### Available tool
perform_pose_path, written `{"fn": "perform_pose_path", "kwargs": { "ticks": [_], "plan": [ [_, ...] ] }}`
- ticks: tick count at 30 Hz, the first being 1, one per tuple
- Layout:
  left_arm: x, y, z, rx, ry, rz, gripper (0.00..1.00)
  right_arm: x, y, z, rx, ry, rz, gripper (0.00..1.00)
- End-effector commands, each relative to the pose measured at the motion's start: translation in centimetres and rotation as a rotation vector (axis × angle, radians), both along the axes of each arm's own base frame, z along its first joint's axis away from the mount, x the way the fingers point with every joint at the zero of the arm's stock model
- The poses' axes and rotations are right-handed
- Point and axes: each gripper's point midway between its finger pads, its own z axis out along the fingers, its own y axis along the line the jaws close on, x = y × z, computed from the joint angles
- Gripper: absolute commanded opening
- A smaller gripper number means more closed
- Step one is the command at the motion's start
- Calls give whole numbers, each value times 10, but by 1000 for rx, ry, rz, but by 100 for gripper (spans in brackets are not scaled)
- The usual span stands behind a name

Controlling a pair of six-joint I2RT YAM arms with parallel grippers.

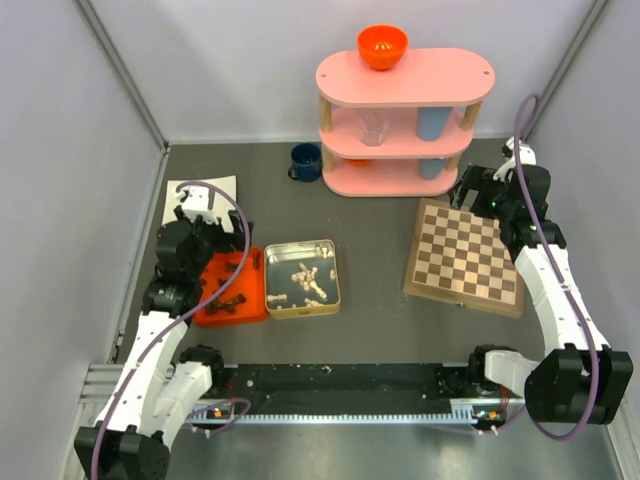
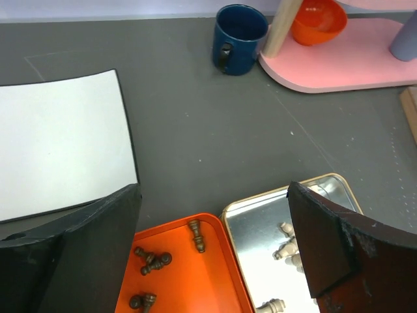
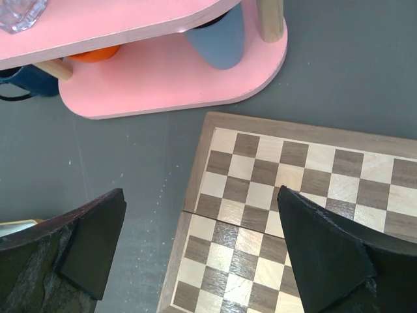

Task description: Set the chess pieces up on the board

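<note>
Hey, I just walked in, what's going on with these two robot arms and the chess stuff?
Two robot arms are about to set up a chess game, and nothing is placed yet. The chessboard is bare. The dark chess pieces lie in the orange tray and the pale ones in the silver tin beside it. The left arm hovers over the tray and tin, the right arm over the board's far corner by the pink shelf; both have their jaws open and empty.
</note>
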Motion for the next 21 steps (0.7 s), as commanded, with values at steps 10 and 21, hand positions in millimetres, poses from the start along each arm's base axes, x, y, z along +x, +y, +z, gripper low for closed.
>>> {"fn": "perform_pose_path", "kwargs": {
  "ticks": [10, 21],
  "plan": [
    [-12, -54, 23, -183, 54, -252, 99, -49, 90, 13, -64, -178, 751, 99],
    [-35, -109, -18, -175, 265, -338, 98, -65, 99, -31, -96, -142, 871, 99]
  ]
}}
